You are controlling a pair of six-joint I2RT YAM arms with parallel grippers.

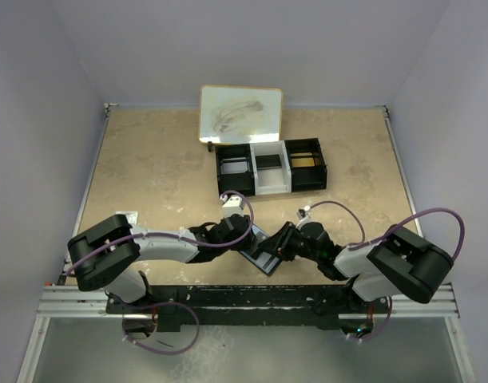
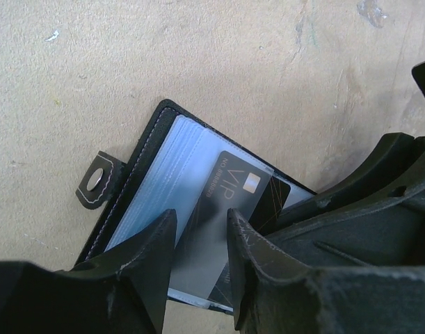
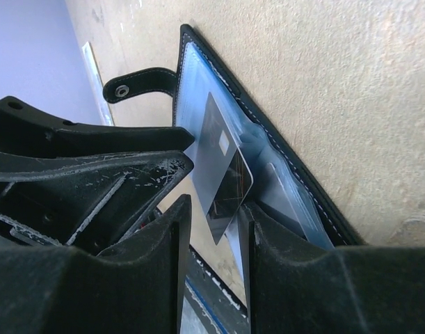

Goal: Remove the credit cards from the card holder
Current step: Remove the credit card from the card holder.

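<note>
Card holder: the card holder (image 1: 261, 252) lies open and flat on the surface (image 1: 164, 175), close to the near edge and midway between the two arms, shiny pocketed side up.
Snap tab: the snap tab (image 2: 97, 181) sticks out sideways from one short edge, loose.
Card: a dark card (image 2: 233, 191) printed "VIP" lies across the pockets, about square with the holder's edges. I cannot tell whether any of it is tucked into a pocket.
Long axis: the card's length runs toward the gap of the left arm's fingers only; a long side faces the right arm.
Left fingers: the left gripper (image 2: 202, 223) is spread, its fingers apart over one end of the card, which shows through the gap. They pinch nothing that I can see.
Right fingers: the right gripper (image 3: 213, 205) is spread too. A corner of the card sits just beyond the mouth of the gap, ungripped.
Nearer arm: both are right at the holder. Neither has a clear lead.
What the move turns on: probably getting one finger under a card end, since the card lies nearly flat.
Further out: the compartment tray (image 1: 251, 163) stands well apart, toward the far side.
</note>
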